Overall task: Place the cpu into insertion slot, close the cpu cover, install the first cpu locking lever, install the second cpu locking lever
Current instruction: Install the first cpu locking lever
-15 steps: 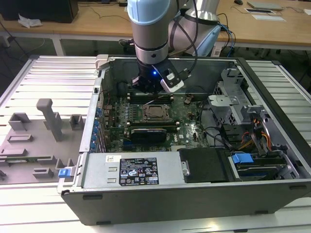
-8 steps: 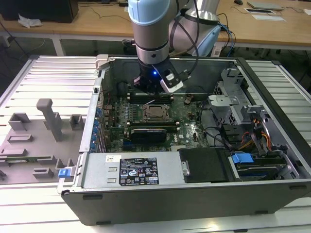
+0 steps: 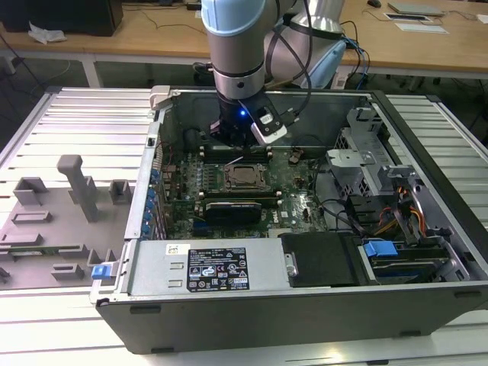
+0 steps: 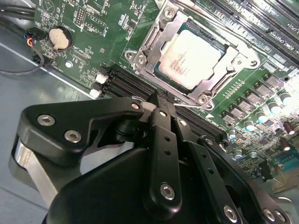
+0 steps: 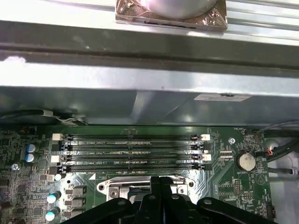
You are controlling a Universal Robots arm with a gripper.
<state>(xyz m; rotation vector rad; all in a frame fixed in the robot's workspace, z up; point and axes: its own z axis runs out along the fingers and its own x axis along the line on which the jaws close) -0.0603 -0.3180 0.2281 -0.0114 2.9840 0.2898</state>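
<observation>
Looks past the black gripper point(image 4: 154, 100), fingers pressed together, onto the green board point(image 4: 100, 25). Shows the silver chip point(image 4: 194, 56) lying flat inside the window of the metal frame point(image 4: 148, 46). Puts the gripper's tip over the black memory slots point(image 4: 128, 84), just beside a thin wire lever point(image 4: 194, 107).

Most of insertion slot point(image 5: 117, 190) behind gripper point(image 5: 160, 181), cropped

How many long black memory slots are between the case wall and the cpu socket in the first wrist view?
4. The memory slots lie parallel in one bank: one nearest the case wall, two between, one nearest the gripper. More may be hidden.
</observation>
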